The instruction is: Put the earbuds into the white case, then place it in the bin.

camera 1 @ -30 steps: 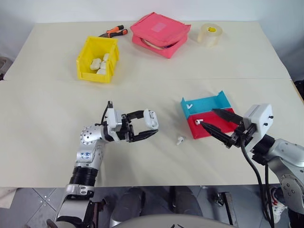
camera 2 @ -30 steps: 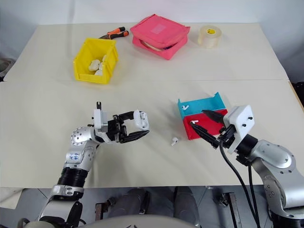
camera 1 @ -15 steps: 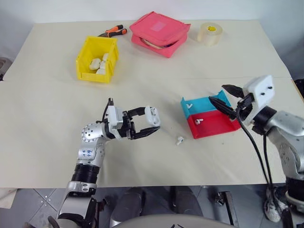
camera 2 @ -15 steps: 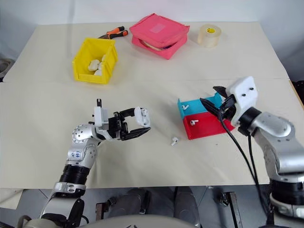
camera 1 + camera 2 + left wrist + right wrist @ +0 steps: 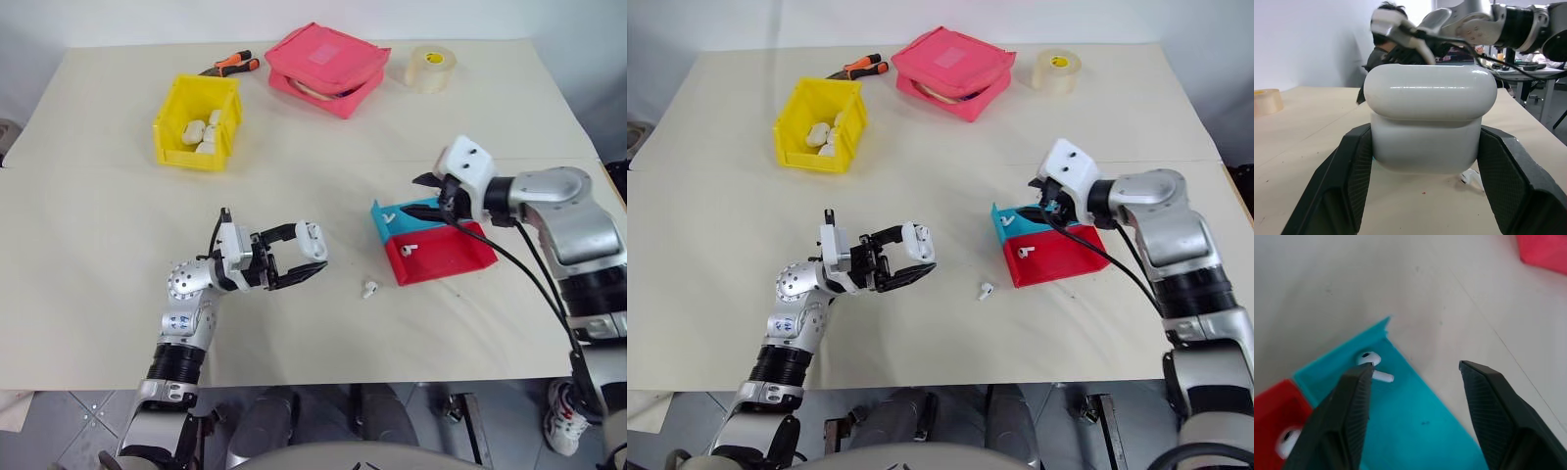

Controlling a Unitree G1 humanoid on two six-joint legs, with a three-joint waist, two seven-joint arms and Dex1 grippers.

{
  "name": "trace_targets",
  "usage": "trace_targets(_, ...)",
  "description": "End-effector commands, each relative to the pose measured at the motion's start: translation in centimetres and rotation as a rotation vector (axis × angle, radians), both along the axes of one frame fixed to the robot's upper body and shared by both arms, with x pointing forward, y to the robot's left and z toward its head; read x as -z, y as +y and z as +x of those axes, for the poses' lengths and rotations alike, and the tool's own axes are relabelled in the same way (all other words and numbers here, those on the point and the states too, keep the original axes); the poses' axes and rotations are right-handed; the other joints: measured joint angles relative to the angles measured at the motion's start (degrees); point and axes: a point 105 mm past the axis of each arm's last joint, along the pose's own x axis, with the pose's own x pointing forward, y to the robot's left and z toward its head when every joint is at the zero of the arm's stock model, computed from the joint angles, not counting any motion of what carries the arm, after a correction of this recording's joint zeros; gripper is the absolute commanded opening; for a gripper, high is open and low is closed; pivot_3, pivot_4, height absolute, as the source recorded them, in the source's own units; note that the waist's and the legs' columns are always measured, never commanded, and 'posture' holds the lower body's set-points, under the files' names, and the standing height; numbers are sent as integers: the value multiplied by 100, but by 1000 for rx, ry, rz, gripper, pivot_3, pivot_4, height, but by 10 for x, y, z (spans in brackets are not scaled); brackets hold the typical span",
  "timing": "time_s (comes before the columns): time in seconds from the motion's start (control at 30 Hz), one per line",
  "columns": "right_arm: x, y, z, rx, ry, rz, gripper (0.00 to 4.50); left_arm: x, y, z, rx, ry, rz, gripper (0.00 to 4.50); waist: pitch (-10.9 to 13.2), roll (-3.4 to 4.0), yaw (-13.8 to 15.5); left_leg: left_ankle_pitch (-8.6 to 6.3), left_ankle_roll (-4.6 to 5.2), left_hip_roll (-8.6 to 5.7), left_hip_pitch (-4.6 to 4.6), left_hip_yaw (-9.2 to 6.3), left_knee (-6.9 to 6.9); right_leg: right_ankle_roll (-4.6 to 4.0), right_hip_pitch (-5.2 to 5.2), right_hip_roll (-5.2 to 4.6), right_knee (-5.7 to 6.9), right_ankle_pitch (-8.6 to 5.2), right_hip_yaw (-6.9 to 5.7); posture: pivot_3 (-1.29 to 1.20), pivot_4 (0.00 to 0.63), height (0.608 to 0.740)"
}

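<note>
Swinging right gripper (image 5: 423,195) from near side up over blue tray (image 5: 446,207), fingers apart above earbud (image 5: 1373,366) there, nothing held; left gripper (image 5: 315,258) clamped on white case (image 5: 1429,115) mid-table; yellow bin (image 5: 174,143) far left; pick comes next

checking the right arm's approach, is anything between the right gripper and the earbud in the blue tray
Nothing visible. The right gripper is open above the blue tray, and the earbud lies uncovered beside one finger.
</note>
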Motion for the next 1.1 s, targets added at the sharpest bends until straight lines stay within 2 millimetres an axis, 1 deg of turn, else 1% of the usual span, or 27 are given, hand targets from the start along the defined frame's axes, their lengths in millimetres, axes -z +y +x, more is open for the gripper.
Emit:
trace_targets(0.03, 1, 5, 7, -15, -3, -21, 2895, -7, 3, -4, -21, -39, -10, 2799, 0, 0, -6, 0, 0, 0, 0, -1, 0, 0, 0, 0, 0, 0, -1, 0, 150, 740)
trace_targets(0.27, 9, 14, 14, -32, 10, -18, 2895, -6, 6, -8, -39, -34, -8, 2799, 0, 1, -79, 0, 0, -3, -2, -2, 0, 0, -1, 0, 8, 0, -2, 0, 150, 740)
trace_targets(0.53, 13, 19, 20, -24, 5, -12, 2895, -7, 6, -9, -48, -36, -9, 2799, 0, 2, -77, 0, -1, 0, -1, -1, 1, 0, -3, 1, 9, 0, -3, 0, 150, 740)
trace_targets(0.63, 11, 18, 20, -37, -7, -26, 2895, -7, 6, -10, -52, -37, -9, 2799, 0, 2, -75, 0, -1, -5, -1, -3, 2, 0, -3, 0, 9, 0, -4, 0, 150, 740)
trace_targets(0.73, -1, 19, 19, -46, -33, -18, 2895, -7, 7, -10, -56, -35, -9, 2799, 0, 2, -84, 0, -1, -5, -1, -2, 2, 0, -3, 0, 11, 0, -4, 0, 150, 740)
trace_targets(0.8, -4, 20, 20, -44, -39, -3, 2895, -7, 7, -11, -57, -34, -9, 2799, 1, 3, -88, 0, -1, -2, -1, -2, 1, 0, -4, 0, 12, 0, -3, 0, 150, 740)
trace_targets(1.1, 0, 23, 27, -12, -49, 24, 2895, -7, 6, -11, -59, -37, -11, 2799, 1, 3, -86, 0, -1, -3, -1, -2, 3, 0, -4, 0, 13, 0, -3, 0, 150, 740)
